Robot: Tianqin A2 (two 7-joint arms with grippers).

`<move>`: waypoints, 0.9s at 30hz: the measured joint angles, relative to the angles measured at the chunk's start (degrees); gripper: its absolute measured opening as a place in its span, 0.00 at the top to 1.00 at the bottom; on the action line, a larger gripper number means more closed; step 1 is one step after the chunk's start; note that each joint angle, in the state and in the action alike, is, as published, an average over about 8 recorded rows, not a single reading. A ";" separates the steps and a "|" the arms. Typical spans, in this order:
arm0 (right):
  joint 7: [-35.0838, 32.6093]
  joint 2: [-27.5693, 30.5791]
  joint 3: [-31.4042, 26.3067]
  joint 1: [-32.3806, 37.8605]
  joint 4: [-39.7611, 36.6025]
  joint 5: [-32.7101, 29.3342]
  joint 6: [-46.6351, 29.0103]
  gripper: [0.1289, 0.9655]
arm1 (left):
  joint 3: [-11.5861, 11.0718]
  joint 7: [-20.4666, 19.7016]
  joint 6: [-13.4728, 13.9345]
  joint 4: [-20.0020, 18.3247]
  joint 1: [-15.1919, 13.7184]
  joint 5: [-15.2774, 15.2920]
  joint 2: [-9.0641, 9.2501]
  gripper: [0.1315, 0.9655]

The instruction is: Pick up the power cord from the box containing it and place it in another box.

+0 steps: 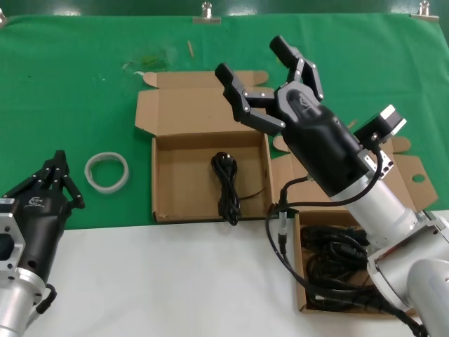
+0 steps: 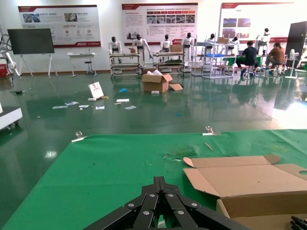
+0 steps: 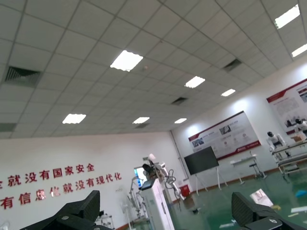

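Right gripper [image 1: 270,74] raised above left box [image 1: 165,203], fingers spread, empty. One cord [image 1: 226,186] in it, more in right box [image 1: 303,281]. Left gripper [image 1: 59,175] parked low, fingers together.

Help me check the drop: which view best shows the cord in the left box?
The head view: the cord lies coiled in the left box. The left wrist view catches only that box's flap and a sliver of cord; the right wrist view shows neither.
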 joint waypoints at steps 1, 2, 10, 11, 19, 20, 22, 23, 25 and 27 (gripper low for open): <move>0.30 0.00 0.12 -0.28 0.37 -0.48 0.52 0.16 | 0.00 0.00 0.00 0.00 0.00 0.00 0.00 0.99; 0.63 0.00 0.24 -0.59 0.76 -0.99 1.08 0.16 | 0.00 0.00 0.00 0.00 0.00 0.00 0.00 0.99; 3.92 0.00 1.53 -3.68 4.76 -6.16 6.68 0.08 | 0.00 0.00 0.00 0.00 0.00 0.00 0.00 0.99; 4.35 0.00 1.70 -4.09 5.29 -6.85 7.43 0.06 | 0.00 0.00 0.00 0.00 0.00 0.00 0.00 0.98; 7.99 0.00 3.14 -7.55 9.76 -12.63 13.68 0.00 | 0.00 0.00 0.00 0.00 0.00 -0.01 0.00 0.93; 8.43 0.00 3.32 -7.97 10.30 -13.33 14.44 0.00 | 0.00 0.00 0.00 0.00 0.00 -0.01 0.00 0.92; 9.36 0.00 3.68 -8.85 11.43 -14.79 16.02 0.00 | 0.00 0.00 0.00 0.00 0.00 -0.01 0.00 0.89; 9.80 0.00 3.86 -9.27 11.97 -15.50 16.79 0.00 | 0.00 0.00 0.00 0.00 0.00 -0.01 0.00 0.87; 10.73 0.00 4.22 -10.15 13.11 -16.96 18.37 0.00 | 0.00 0.01 0.00 0.00 0.00 -0.01 0.00 0.84; 11.63 0.00 4.58 -11.01 14.22 -18.40 19.92 0.00 | 0.00 0.01 0.00 0.00 0.00 -0.01 0.00 0.83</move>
